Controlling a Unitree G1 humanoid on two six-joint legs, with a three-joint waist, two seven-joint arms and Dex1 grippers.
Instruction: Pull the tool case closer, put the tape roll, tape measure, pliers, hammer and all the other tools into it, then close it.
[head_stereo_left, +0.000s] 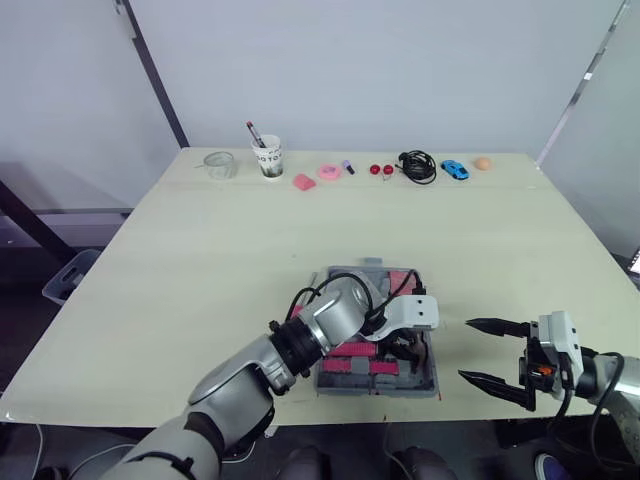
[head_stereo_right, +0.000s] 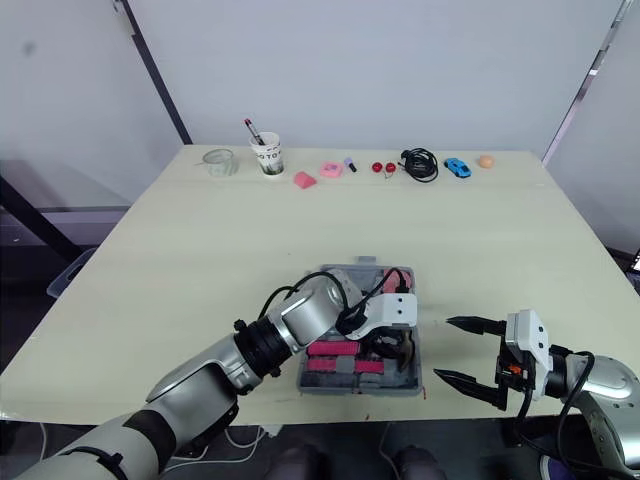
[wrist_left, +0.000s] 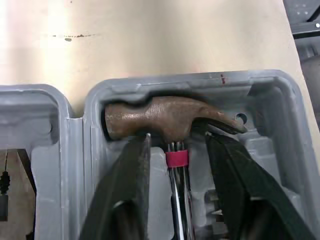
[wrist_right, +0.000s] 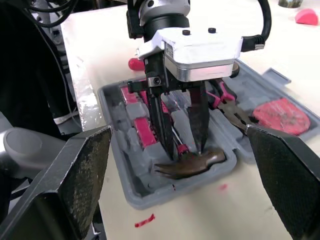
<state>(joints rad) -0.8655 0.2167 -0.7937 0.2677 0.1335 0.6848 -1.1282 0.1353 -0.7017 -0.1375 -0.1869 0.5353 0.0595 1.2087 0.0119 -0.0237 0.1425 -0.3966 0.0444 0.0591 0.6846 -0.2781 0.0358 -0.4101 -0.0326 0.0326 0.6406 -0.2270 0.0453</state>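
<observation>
The left gripper (wrist_left: 177, 142) blocks the case (wrist_right: 145, 197) on its right side, its spread fingers straddling the hammer (wrist_left: 160, 117). Bare table (head_stereo_left: 250, 260) separates the case from the right gripper (head_stereo_left: 465, 350), fingers apart. The mid-table is free, and a cup (head_stereo_left: 268, 157), a cable (head_stereo_left: 417, 165) and small items line the far edge.

My left pincer (wrist_right: 184, 147) has two tapering black fingers (wrist_right: 161, 120) under a white block (wrist_right: 200, 52) with two dark screws (wrist_right: 186, 32), fed by a black cable (wrist_right: 268, 22). The silver-grey arm (head_stereo_left: 335, 315) wears a black ribbed collar (head_stereo_left: 290, 340). My right pincer (head_stereo_left: 466, 350) pairs black fingers with a white housing (head_stereo_left: 558, 335).
</observation>
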